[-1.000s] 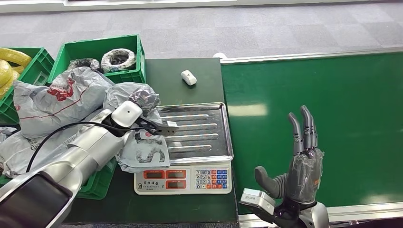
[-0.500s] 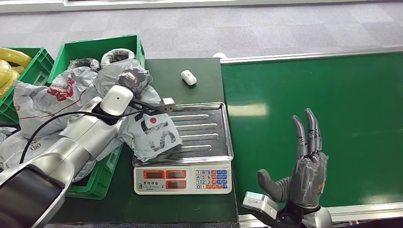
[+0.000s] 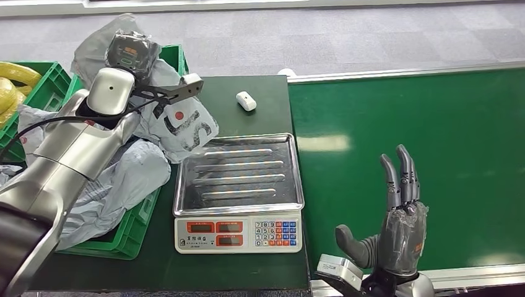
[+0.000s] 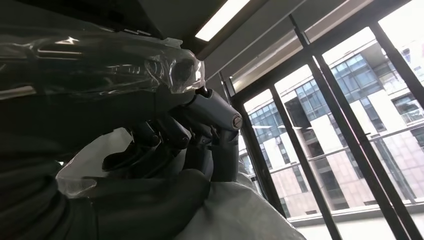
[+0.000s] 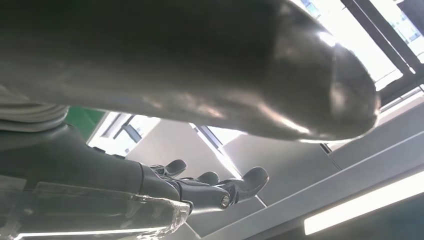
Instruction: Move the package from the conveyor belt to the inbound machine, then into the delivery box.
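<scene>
My left hand (image 3: 129, 52) is raised above the green crate (image 3: 174, 57) behind the scale and grips a grey plastic package (image 3: 181, 125) with a red dot and black lettering. The package hangs clear of the scale, over the table just beyond its steel tray (image 3: 238, 174), which holds nothing. In the left wrist view the dark fingers (image 4: 165, 142) curl into the pale bag (image 4: 240, 210). My right hand (image 3: 399, 218) stands open over the near edge of the green conveyor belt (image 3: 421, 117), fingers pointing up. The right wrist view shows its fingers (image 5: 215, 184) spread, with nothing held.
A weighing scale with keypad (image 3: 238, 234) stands on the dark table. Left of it, a heap of grey packages (image 3: 117, 179) spills over green crates (image 3: 127, 238). Yellow items (image 3: 13, 80) fill the far-left crate. A small white object (image 3: 246, 100) lies behind the tray.
My left arm has lifted the package off the scale tray, up and back to the left towards the crates. The right hand has barely moved.
</scene>
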